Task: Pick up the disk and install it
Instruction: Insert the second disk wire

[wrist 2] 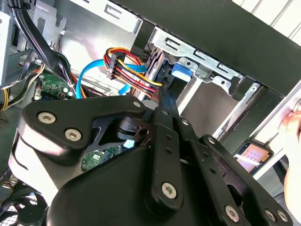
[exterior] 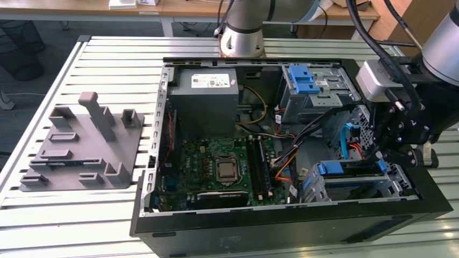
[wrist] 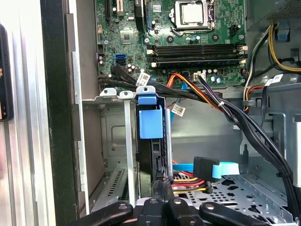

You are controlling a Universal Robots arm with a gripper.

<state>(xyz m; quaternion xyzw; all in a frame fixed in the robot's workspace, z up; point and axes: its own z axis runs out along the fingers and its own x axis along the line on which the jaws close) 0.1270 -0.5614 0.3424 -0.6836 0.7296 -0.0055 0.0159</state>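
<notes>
Standing in its bay, disk [wrist: 149,141] just beyond fingers [wrist: 162,188].

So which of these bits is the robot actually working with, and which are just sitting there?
In the job: disk with blue plastic rails, standing in the grey metal drive bay; black end effector close beside it.
Just there: grey moulded plastic fixture on the table; grey power-supply box; green motherboard; upper metal cage with blue latch.

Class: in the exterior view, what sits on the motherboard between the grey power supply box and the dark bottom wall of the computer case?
In the exterior view, the processor socket lies between the power supply box and the bottom wall, on the green motherboard.
</notes>
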